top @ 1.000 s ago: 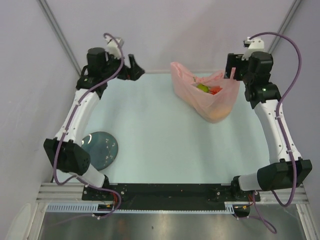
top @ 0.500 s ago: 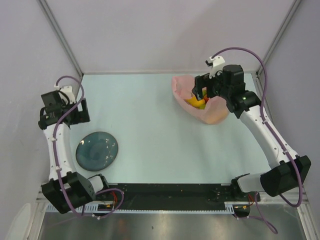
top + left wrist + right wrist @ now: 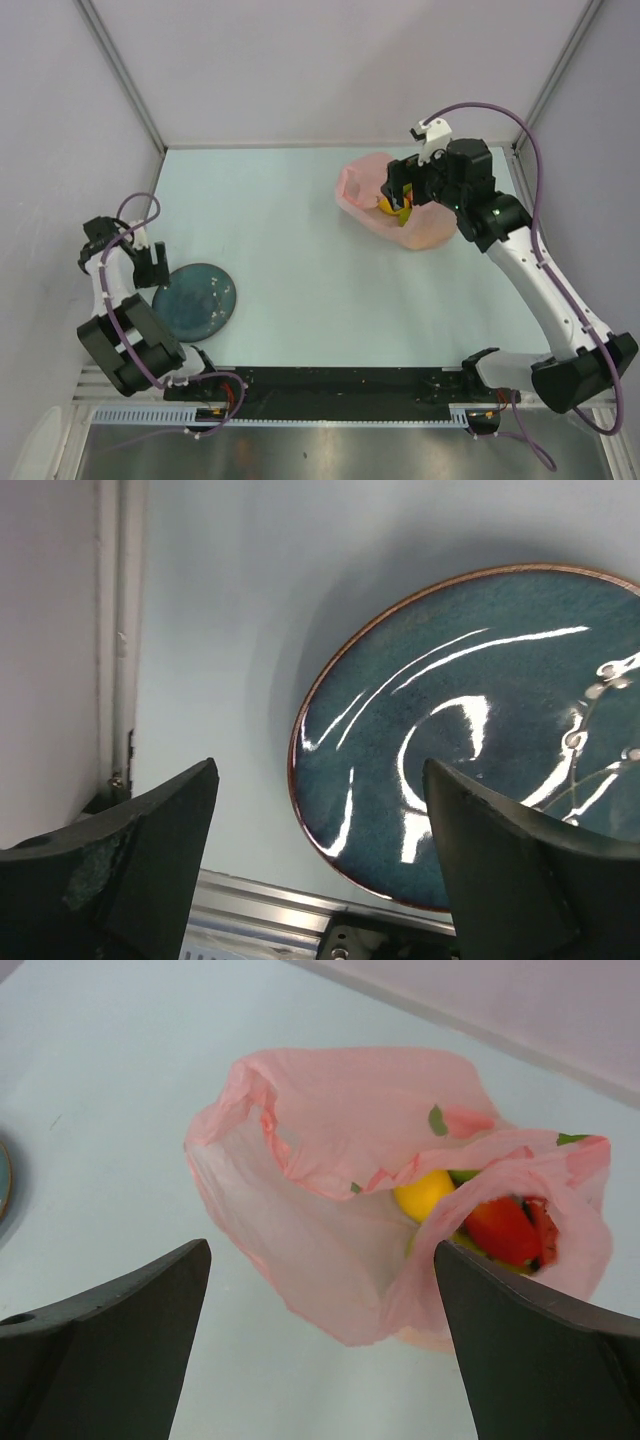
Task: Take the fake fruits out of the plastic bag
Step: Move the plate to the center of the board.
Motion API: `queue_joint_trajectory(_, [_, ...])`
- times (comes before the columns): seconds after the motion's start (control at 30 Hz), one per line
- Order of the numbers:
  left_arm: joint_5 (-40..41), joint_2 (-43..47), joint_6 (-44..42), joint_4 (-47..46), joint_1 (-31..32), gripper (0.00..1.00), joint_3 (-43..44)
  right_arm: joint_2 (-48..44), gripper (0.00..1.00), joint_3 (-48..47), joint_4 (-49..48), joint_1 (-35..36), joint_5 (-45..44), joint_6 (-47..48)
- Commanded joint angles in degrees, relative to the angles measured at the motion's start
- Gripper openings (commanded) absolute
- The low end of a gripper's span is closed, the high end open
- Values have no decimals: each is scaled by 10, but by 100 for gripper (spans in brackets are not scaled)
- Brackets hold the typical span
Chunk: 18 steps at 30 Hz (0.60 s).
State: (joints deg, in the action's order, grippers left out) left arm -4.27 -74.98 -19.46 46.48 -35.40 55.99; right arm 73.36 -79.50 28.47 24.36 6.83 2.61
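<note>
We see the pale table (image 3: 300, 250) filling the middle of the overhead frame. The right arm (image 3: 540, 280) stretches from the lower right corner up toward the upper right, while the left arm (image 3: 110, 300) is folded tight against the left edge. The plastic bag (image 3: 362, 188), pink and crumpled, lies on the table in the upper right of the overhead frame with its mouth gaping. The dark blue plate (image 3: 195, 300) rests on the table at the lower left, well apart from the bag. The right gripper (image 3: 395, 195) hangs over the bag's mouth. In its wrist view the two fingers stand wide apart at the bottom corners, released, with the bag between them in the picture and nothing clamped; we cannot tell whether the fingertips brush the plastic. The left gripper (image 3: 320, 770) sits low at the plate's left rim, its fingers likewise spread and grasping nothing. The fake fruits (image 3: 425, 1195) lie inside the bag on its right side. We make out a yellow one (image 3: 385, 205), a red one (image 3: 500, 1230) just beside it and slivers of green, though the folds hide too much to name each fruit.
</note>
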Motion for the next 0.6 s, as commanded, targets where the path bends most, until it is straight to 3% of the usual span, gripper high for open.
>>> queue_joint_trajectory(0.0, [-14,-33,-28,-61,-4,86,-46,-38,100,-10,-2,4,-46,19])
queue_joint_trajectory(0.23, [-49,-118,-40,-92,-21,71,-57,-55,100,-10,43,3,-48,48])
queue_joint_trajectory(0.57, [-165,-158,-94,-46,-23,32,-62,-57,100,-12,46,0,-64,66])
